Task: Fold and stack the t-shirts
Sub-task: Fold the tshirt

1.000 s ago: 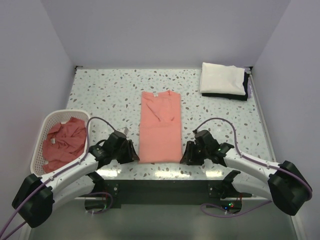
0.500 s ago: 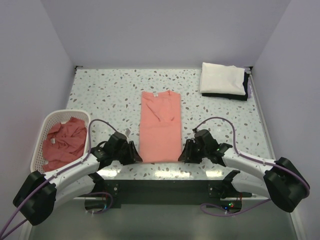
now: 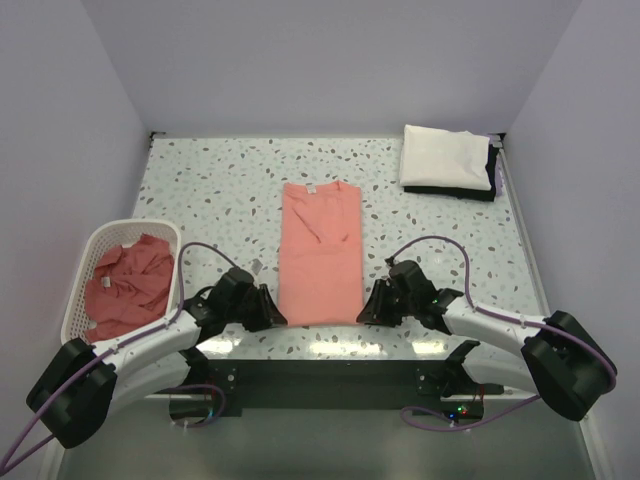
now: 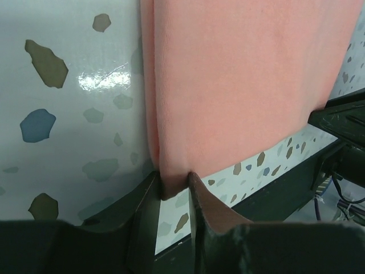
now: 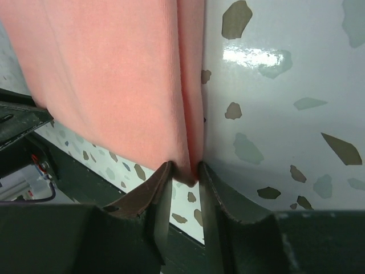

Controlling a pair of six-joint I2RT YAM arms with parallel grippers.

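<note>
My left pincer (image 4: 174, 184) pinches the near left corner of the one long-folded salmon-pink cloth t-shirt (image 3: 320, 255) lying flat mid-way across the speckled table (image 3: 200, 190); my right pincer (image 5: 185, 170) pinches its near right corner; its one small white neck label (image 3: 311, 187) is too small to read; a crumpled salmon-pink heap (image 3: 125, 285), its shirt count unclear, fills the one white plastic lattice basket (image 3: 76, 295) at left.

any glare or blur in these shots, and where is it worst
Top external: soft, even light, with pale reflections along the near edge of the table. Left wrist: a bright glare patch on the tabletop beside the flat t-shirt, and the camera's own fingers look dark and soft. Right wrist: a similar glare patch at upper right, the strongest one; the cloth weave is sharp.
</note>
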